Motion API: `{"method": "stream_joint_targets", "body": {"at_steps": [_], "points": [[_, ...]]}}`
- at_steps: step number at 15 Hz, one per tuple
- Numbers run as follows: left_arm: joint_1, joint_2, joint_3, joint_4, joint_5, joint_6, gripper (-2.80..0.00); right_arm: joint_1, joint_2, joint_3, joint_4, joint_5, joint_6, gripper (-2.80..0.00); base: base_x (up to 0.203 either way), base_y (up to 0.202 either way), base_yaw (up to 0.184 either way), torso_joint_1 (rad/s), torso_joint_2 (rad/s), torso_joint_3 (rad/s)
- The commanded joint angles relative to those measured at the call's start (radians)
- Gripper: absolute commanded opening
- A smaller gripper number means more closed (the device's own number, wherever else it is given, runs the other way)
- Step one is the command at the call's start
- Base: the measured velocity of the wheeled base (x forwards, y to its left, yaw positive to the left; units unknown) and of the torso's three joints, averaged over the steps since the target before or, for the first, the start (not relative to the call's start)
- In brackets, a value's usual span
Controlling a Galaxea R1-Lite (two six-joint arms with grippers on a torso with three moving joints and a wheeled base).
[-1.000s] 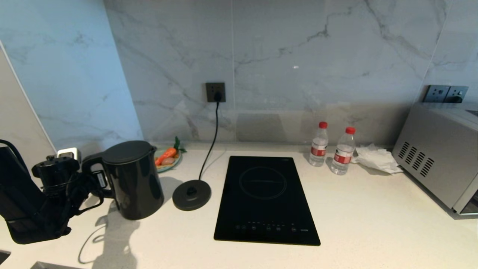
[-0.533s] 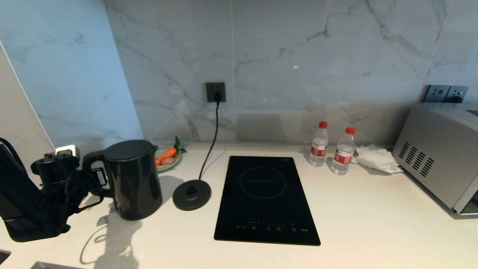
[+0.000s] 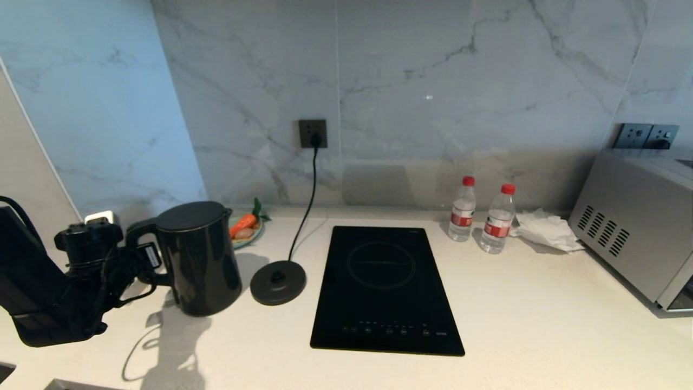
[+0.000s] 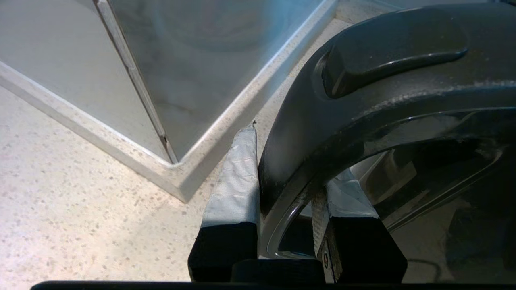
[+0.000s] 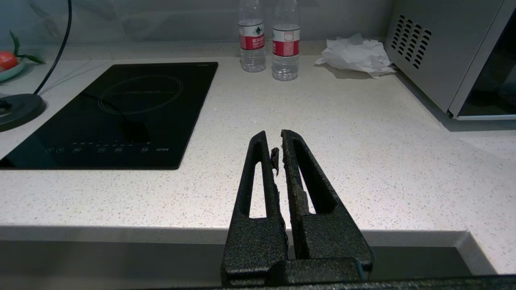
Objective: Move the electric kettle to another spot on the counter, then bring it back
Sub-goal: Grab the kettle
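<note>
Your left gripper [image 4: 282,177] stays clamped on the loop handle of the electric kettle [image 3: 199,259], which has shifted slightly right toward the base disc [image 3: 278,281] near the counter's [image 3: 541,325] left end; you're likely returning it.

Glossy black plastic electric kettle [image 3: 199,260]

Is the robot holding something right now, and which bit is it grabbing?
Yes. The left claw grips the tall glossy black plastic kettle by its loop handle. The right claw holds nothing.
</note>
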Motion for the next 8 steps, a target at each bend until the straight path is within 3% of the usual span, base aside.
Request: {"method": "stream_joint_targets", "body": {"at_steps": [1,8], "points": [[-0.008,-0.010,-0.003,0.009,0.001,-0.014,-2.80,0.000,0.000,0.000,0.000,0.000,0.000,-2.80,0.000,0.000,0.000,0.000,0.00,0.000],[-0.008,-0.009,-0.019,0.013,0.003,-0.048,-2.80,0.000,0.000,0.000,0.000,0.000,0.000,-2.80,0.000,0.000,0.000,0.000,0.00,0.000]]}}
